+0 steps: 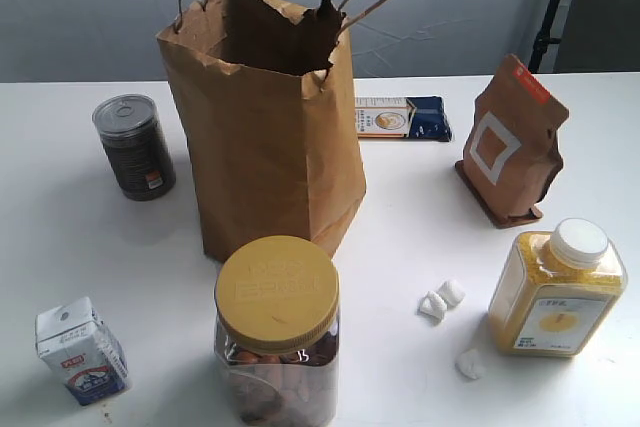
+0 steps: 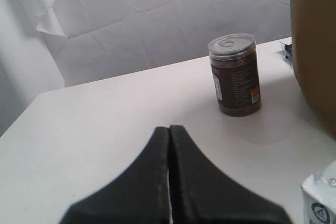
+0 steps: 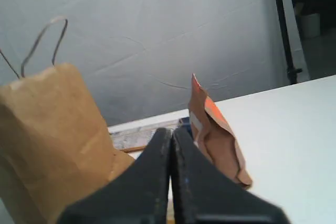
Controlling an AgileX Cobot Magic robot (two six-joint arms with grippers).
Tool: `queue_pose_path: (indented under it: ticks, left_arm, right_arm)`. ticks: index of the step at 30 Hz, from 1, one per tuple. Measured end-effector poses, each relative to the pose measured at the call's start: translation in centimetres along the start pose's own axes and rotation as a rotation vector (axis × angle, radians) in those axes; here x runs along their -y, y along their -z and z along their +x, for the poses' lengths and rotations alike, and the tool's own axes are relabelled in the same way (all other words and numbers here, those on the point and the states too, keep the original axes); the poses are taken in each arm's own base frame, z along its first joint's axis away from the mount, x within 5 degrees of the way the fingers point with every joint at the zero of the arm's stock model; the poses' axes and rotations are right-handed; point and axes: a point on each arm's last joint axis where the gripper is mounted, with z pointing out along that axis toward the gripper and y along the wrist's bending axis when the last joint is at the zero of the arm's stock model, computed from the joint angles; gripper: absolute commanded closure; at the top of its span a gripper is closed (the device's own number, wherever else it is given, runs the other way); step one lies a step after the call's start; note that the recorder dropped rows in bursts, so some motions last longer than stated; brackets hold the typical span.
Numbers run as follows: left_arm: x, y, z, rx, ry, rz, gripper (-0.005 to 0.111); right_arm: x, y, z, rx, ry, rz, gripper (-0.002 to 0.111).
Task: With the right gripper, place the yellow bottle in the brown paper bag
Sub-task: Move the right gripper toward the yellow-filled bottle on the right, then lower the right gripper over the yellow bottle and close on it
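The yellow bottle point(image 1: 557, 290) stands upright at the front right of the white table, white cap on top, label with a yellow circle facing front. The brown paper bag point(image 1: 262, 125) stands tall in the middle, mouth open, rim torn, cord handles up; it also shows in the right wrist view point(image 3: 47, 129) and as an edge in the left wrist view point(image 2: 315, 45). Neither gripper shows in the exterior view. My right gripper point(image 3: 170, 132) is shut on nothing, its tips toward the bag and pouch. My left gripper point(image 2: 169, 129) is shut and empty above bare table.
A round yellow-lidded jar point(image 1: 277, 332) stands front centre. A dark can point(image 1: 134, 146) is left of the bag, a milk carton point(image 1: 82, 350) front left. A brown pouch point(image 1: 511, 142) and a flat box point(image 1: 402, 117) lie at the back right. White crumpled bits point(image 1: 441, 301) lie near the bottle.
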Motion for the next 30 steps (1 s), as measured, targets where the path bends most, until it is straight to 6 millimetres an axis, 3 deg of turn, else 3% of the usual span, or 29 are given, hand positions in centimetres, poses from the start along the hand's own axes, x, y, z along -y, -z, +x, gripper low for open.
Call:
queue_pose_path:
  ticks: [3,5,7,10,14,17,23,30]
  left_arm:
    - [0.0,0.0,0.0,0.000,0.000,0.000,0.107]
    - [0.0,0.0,0.0,0.000,0.000,0.000,0.107]
    - [0.0,0.0,0.0,0.000,0.000,0.000,0.107]
    - [0.0,0.0,0.0,0.000,0.000,0.000,0.107]
    - [0.0,0.0,0.0,0.000,0.000,0.000,0.107]
    - [0.0,0.0,0.0,0.000,0.000,0.000,0.107]
    - [0.0,0.0,0.0,0.000,0.000,0.000,0.107]
    - [0.0,0.0,0.0,0.000,0.000,0.000,0.107]
  right_arm:
    - [-1.0,-0.2,-2.9,-0.073,-0.048,0.032,0.108]
    - [-1.7,-1.0,-5.0,-0.214,0.001,0.087,0.108]
    - [-2.2,-2.3,-6.8,-0.381,0.165,0.115,0.106]
    - [-3.4,-4.6,-7.7,-0.739,0.442,0.016,0.083]
    - [-5.1,-6.6,-8.4,-1.043,0.682,-0.166,0.034]
    - [-5.6,-7.8,-8.9,-1.111,0.830,-0.234,0.023]
    - [-5.8,-11.1,-8.1,-1.209,1.004,-0.364,0.023]
    - [-5.1,-15.7,-3.8,-1.391,1.122,-0.527,0.023]
